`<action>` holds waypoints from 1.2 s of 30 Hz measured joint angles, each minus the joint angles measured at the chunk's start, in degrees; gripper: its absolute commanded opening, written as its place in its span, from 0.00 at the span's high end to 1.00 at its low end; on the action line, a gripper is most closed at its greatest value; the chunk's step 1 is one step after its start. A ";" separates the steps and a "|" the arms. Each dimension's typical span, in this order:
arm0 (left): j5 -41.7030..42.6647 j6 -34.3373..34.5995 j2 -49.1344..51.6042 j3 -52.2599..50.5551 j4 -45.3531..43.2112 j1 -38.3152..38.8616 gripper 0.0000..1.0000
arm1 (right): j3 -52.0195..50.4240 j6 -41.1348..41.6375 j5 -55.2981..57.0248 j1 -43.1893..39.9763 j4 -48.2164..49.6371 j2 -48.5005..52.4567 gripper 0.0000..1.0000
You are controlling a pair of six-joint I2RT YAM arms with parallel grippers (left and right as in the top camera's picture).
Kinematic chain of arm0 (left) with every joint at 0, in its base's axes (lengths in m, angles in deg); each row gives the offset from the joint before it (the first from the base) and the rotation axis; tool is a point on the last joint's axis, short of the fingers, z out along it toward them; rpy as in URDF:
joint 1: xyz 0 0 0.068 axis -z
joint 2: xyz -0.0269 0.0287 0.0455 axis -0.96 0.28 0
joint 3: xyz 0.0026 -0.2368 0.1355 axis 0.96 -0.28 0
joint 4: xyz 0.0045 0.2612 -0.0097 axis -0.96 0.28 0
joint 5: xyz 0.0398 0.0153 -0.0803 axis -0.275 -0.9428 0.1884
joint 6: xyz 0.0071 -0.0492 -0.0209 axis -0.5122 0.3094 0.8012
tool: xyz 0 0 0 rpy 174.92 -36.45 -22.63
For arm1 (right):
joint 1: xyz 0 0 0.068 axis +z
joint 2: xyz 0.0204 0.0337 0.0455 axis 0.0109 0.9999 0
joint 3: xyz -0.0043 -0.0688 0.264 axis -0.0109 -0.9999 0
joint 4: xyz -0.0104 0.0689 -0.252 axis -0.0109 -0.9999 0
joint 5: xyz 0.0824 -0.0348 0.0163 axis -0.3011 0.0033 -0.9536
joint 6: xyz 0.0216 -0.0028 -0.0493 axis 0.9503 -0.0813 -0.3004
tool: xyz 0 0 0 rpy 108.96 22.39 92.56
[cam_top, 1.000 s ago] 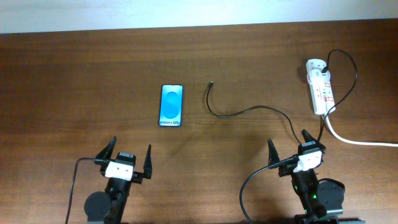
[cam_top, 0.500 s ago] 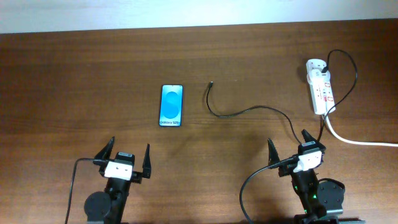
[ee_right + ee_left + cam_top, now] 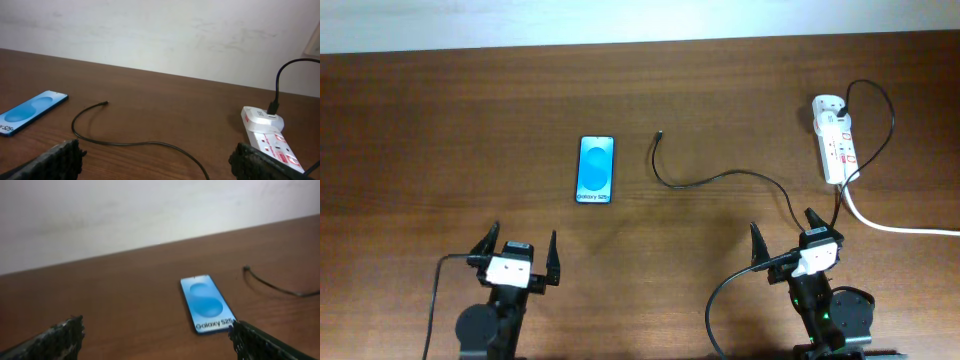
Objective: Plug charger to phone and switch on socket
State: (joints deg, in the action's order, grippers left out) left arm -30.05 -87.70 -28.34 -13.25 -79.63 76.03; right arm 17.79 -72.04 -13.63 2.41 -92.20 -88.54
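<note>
The phone (image 3: 596,169) lies flat mid-table, blue screen up, reading "Galaxy S25"; it also shows in the left wrist view (image 3: 207,303) and the right wrist view (image 3: 31,111). The charger (image 3: 705,180), a thin black cable, curves from its plug tip right of the phone across to the socket (image 3: 833,137), a white power strip at the far right. The charger (image 3: 125,142) and socket (image 3: 267,135) show in the right wrist view. My left gripper (image 3: 518,254) is open and empty, near the front edge below the phone. My right gripper (image 3: 782,239) is open and empty, below the cable.
A thick white cord (image 3: 895,226) runs from the socket to the right edge. The robots' own black cables trail by each arm base at the front. A pale wall stands behind the brown wooden table (image 3: 460,130).
The left gripper has barely moved. The right arm, phone, charger and socket have not moved.
</note>
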 measured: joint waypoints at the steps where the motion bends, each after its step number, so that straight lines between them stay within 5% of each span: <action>1: -0.02 0.00 2.29 0.87 -0.04 0.00 0.01 | 0.00 0.00 -0.02 0.00 0.00 0.00 0.01; 10: -0.20 0.04 43.69 28.94 1.03 0.00 0.01 | -0.02 0.02 0.00 0.04 0.00 0.24 0.02; 22: 0.15 0.02 101.66 104.13 48.92 5.38 0.01 | -0.02 0.00 -0.02 0.04 0.00 0.17 0.02; 29: 12.52 0.28 107.78 107.56 50.40 6.14 0.01 | -0.02 4.22 -1.79 0.04 0.13 0.22 0.01; 34: 8.17 10.19 112.87 107.91 51.41 8.98 0.00 | 3.32 13.62 -3.37 0.04 -6.01 0.24 0.02; 36: 4.72 15.04 113.24 107.91 52.81 9.60 0.07 | 6.69 14.43 -3.63 0.04 -7.87 0.39 0.02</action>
State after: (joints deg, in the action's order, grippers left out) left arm -25.33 -72.66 84.90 94.66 -26.83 85.62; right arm 24.48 -57.62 -17.26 2.45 -100.07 -88.15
